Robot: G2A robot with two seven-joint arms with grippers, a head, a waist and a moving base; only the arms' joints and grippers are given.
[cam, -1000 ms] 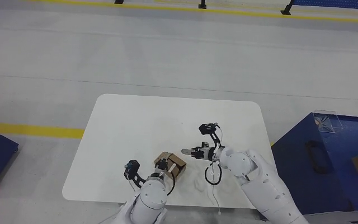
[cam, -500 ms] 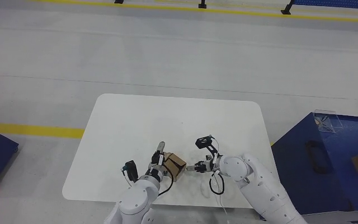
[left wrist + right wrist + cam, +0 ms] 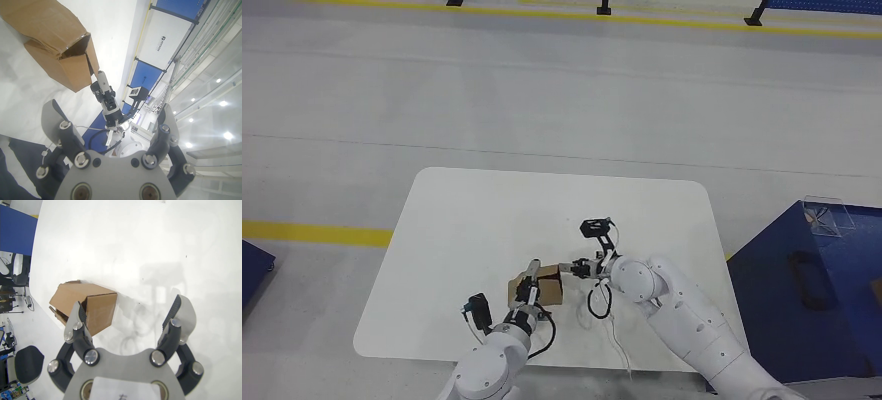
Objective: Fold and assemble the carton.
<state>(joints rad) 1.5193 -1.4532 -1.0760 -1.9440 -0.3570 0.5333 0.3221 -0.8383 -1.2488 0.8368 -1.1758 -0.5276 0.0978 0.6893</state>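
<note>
A small brown carton (image 3: 540, 290) lies on its side near the front of the white table (image 3: 472, 220), its end flaps partly open. In the left wrist view the carton (image 3: 53, 43) sits ahead of my open left gripper (image 3: 110, 117), which holds nothing. My right gripper (image 3: 568, 268) is at the carton's right end. It is open, and one finger (image 3: 78, 313) rests against the carton (image 3: 94, 308) at its open end flap. The other finger (image 3: 181, 309) hangs over bare table. From the left wrist view, the right gripper (image 3: 102, 83) touches the flap's edge.
A blue bin (image 3: 812, 290) stands off the table's right side. A black cable loop (image 3: 597, 305) hangs from the right wrist just right of the carton. The table's back and left parts are bare white surface.
The right gripper dipped toward the front, then came up and left to the carton's right end. The left gripper rose off the carton and now points past it. The carton shifted slightly left.
</note>
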